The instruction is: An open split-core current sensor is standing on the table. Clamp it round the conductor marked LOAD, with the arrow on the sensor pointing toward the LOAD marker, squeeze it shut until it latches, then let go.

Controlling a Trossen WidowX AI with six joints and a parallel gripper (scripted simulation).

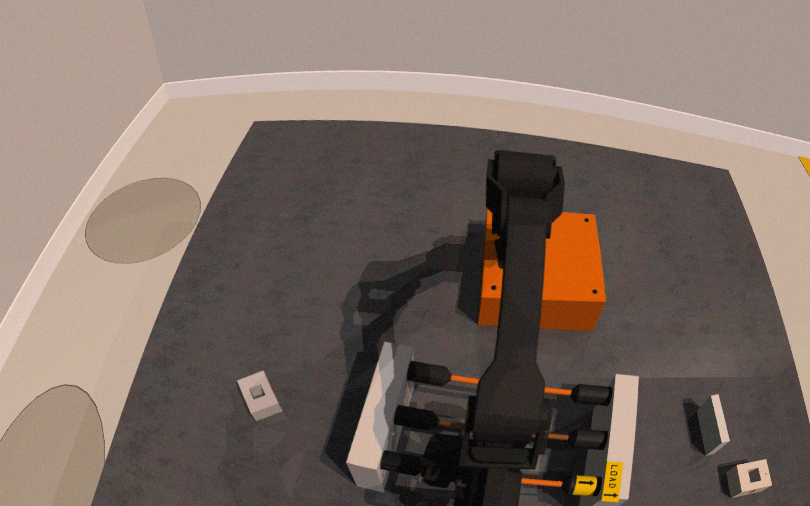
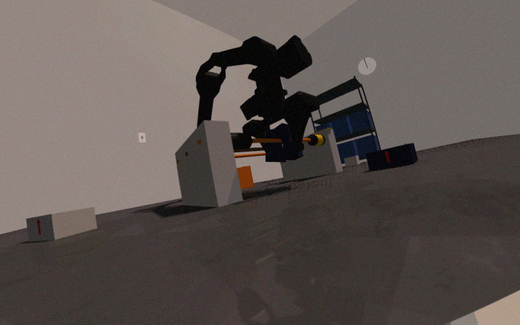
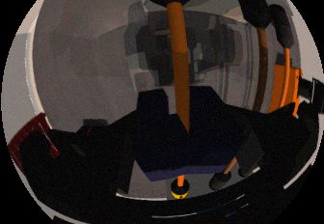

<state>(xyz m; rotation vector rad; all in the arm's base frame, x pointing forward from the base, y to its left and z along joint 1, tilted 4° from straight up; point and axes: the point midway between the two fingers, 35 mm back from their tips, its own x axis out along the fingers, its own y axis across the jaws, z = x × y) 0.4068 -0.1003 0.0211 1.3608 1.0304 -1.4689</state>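
Observation:
The dark navy sensor [image 2: 275,154] [image 3: 185,150] is between the fingers of my gripper [image 3: 176,109], which is shut on it. The orange conductor marked LOAD [image 1: 541,482] [image 2: 264,140] [image 3: 178,43] runs into the sensor between its two upper parts in the wrist view and comes out on the far side. The yellow LOAD label [image 1: 612,481] is on the right-hand support, beside a yellow arrow band [image 1: 584,485] [image 2: 318,140] [image 3: 179,195]. The sensor's arrow does not show. I cannot tell whether the sensor is latched. In the top view the arm hides the sensor.
Pale supports [image 1: 370,427] [image 1: 624,421] hold the conductor ends. Two other conductors run alongside. An orange box [image 1: 571,257] is behind them. A pale block [image 1: 264,405] [image 2: 74,223] lies left. A dark, pale-edged block [image 1: 711,426] and another pale block [image 1: 739,482] lie right.

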